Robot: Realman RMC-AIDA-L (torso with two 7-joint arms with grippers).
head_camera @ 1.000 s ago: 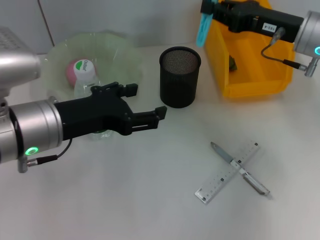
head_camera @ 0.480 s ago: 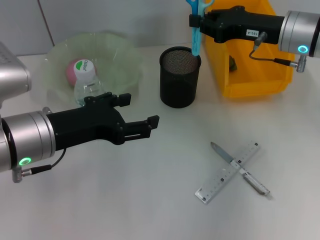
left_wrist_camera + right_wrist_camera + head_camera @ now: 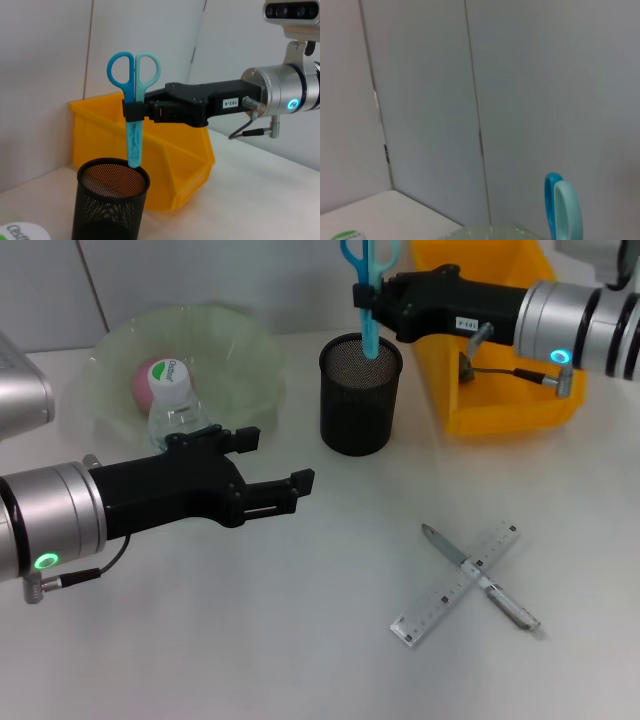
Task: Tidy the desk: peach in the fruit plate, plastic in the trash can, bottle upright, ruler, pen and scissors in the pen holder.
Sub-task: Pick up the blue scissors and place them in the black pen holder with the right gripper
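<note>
A white desk [image 3: 300, 640] seen from above. At nine o'clock, the left gripper [image 3: 268, 472] hovers low over the desk, its black fingers spread apart and holding nothing. Just behind it, at ten o'clock, sits the fruit plate [image 3: 245, 355], a pale green bowl with a wavy rim, and the pink peach [image 3: 143, 383] lies inside it. The bottle [image 3: 172, 405] stands upright at the near edge of the bowl, partly hiding the peach, with the left arm crossing in front of its lower part. At twelve o'clock stands the pen holder [image 3: 358, 410], a black mesh cup. Directly above its mouth the right gripper [image 3: 134, 110] clamps the scissors [image 3: 133, 95] around the blue blade cover, handles up and tip pointing down; in the left wrist view the tip reaches the cup's rim at its far side. The right arm reaches in from two o'clock, passing over the trash can [image 3: 510, 405], a yellow bin just to the right of the cup; a small dark object, likely the plastic [image 3: 466, 367], shows inside it, mostly hidden by the arm. At five o'clock, well clear of both grippers, the ruler [image 3: 440, 598] and the pen [image 3: 500, 598] lie flat, crossed over each other in an X.
</note>
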